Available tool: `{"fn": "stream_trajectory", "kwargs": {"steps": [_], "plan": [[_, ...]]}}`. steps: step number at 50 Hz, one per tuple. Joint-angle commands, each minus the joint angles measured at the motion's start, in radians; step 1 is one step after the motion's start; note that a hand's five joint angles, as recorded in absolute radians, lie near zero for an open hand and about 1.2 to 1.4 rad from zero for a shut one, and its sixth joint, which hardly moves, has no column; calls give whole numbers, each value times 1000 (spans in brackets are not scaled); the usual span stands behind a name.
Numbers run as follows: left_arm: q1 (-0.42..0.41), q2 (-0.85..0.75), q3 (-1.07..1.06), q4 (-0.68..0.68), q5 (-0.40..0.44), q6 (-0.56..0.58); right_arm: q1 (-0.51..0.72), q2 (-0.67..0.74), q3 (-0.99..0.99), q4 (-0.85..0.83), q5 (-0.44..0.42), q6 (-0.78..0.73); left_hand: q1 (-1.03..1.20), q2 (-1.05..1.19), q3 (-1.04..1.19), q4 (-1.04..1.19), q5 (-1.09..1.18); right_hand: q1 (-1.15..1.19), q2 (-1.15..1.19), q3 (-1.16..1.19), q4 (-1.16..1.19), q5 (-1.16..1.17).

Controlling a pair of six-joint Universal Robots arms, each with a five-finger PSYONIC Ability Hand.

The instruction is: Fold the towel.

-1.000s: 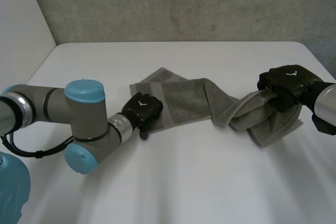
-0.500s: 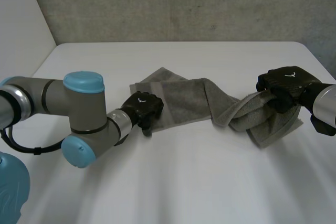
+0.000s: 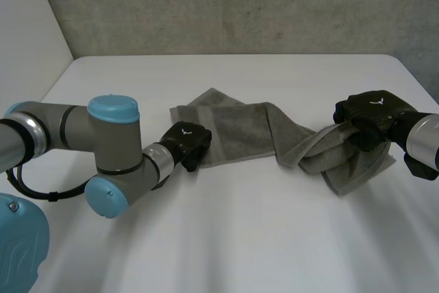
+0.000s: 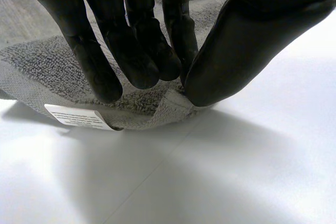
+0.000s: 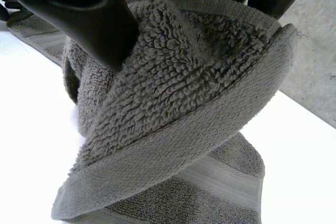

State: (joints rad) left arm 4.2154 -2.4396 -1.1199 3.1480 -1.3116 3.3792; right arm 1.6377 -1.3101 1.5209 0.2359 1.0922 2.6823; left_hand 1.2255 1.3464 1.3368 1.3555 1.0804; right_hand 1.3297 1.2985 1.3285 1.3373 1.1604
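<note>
Now the grey terry-cloth towel [image 3: 240, 128] lies stretched and twisted across the middle of the white table [image 3: 233, 238]. The black left hand [image 3: 186, 143] pinches its near corner between fingers and thumb, just beside a small white label [image 4: 77, 117]. The black right hand [image 3: 374, 113] clutches the bunched opposite end.

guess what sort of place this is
Likely a robotics lab or test cell, not a home: a bare white table, a plain grey concrete-looking wall behind it, and the robot's left hand and right hand each gripping a grey towel.
</note>
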Motion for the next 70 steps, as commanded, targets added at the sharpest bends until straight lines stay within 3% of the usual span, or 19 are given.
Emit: {"fn": "stream_trajectory", "kwargs": {"steps": [1,9,10,11,27,55,58,60,62,70], "plan": [[0,14,-6,-3,2,-1,-6,-6,-8,0,2,-1,171,50,59,41,141,67,98,68,59,61],[8,51,-37,12,0,2,-1,-9,-4,2,2,-1,171,50,59,41,141,67,98,68,59,61],[8,50,-40,17,0,3,1,-9,-2,2,2,-1,-244,-365,-356,-374,-274,67,98,68,59,61],[8,47,-43,15,-3,3,1,-9,-2,2,2,-1,-525,-646,-636,-655,-554,67,98,68,59,61],[18,91,-138,26,-3,160,2,-8,4,2,2,-1,-533,-654,-645,-663,-563,67,98,68,59,61],[17,5,-47,55,-3,164,2,11,18,-1,0,-4,-501,-622,-612,-631,-531,67,98,68,59,61],[17,2,-38,53,-5,158,2,12,18,-1,2,-4,-304,-425,-416,-434,-334,67,98,68,59,61],[15,4,-37,53,-5,155,2,12,18,-1,0,-5,67,-54,-45,-63,37,67,98,68,59,61],[15,8,-37,53,-5,155,4,14,18,-1,2,-4,170,49,58,40,140,67,98,68,59,61],[14,19,-35,53,-3,121,4,20,24,-1,2,-12,171,50,59,41,141,67,98,68,59,61]]}}
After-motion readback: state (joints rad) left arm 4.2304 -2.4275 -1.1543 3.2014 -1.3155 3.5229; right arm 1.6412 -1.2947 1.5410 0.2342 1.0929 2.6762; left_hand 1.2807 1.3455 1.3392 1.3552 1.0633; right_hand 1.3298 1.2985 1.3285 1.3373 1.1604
